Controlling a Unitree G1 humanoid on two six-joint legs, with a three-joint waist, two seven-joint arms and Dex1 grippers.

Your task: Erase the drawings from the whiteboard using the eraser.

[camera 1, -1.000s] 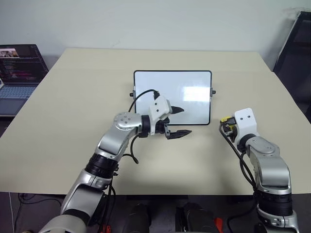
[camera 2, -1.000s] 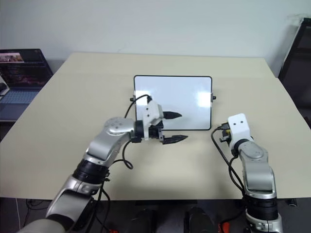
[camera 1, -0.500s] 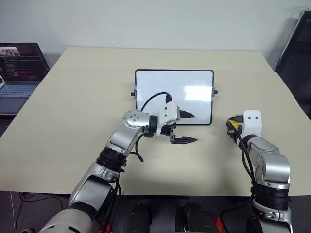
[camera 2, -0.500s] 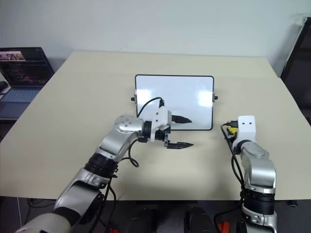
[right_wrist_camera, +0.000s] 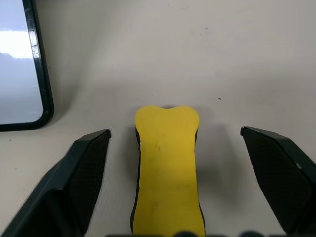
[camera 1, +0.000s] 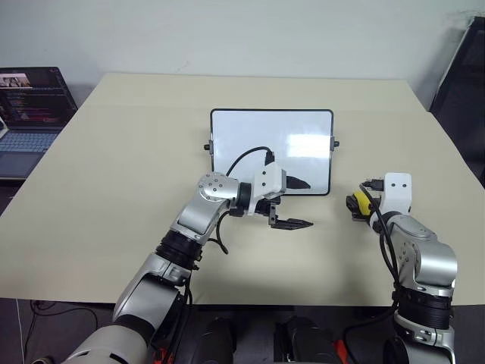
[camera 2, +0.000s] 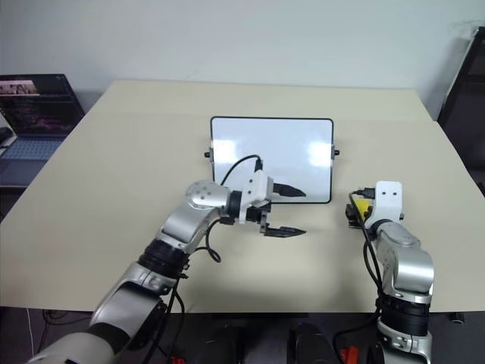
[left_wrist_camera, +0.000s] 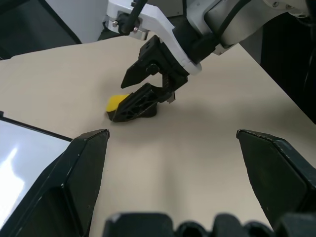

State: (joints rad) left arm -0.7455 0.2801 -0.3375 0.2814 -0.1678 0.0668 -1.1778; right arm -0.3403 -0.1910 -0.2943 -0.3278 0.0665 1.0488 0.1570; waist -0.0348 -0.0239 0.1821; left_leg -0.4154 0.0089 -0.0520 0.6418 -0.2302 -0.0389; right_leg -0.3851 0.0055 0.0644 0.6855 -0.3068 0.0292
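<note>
Your right hand [right_wrist_camera: 168,148] is spread wide, eraser [right_wrist_camera: 167,170] lying flat on the tabletop [camera 1: 114,167] between its fingers, not gripped, just right of the whiteboard [camera 1: 271,150]. Your left hand [camera 1: 297,203] is open too, empty, at the board's near edge. Board looks clean.

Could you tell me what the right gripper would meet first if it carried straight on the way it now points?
Most likely the eraser: it lies on the table between the open fingers of the right gripper, directly in its line, with the whiteboard off to one side.
</note>
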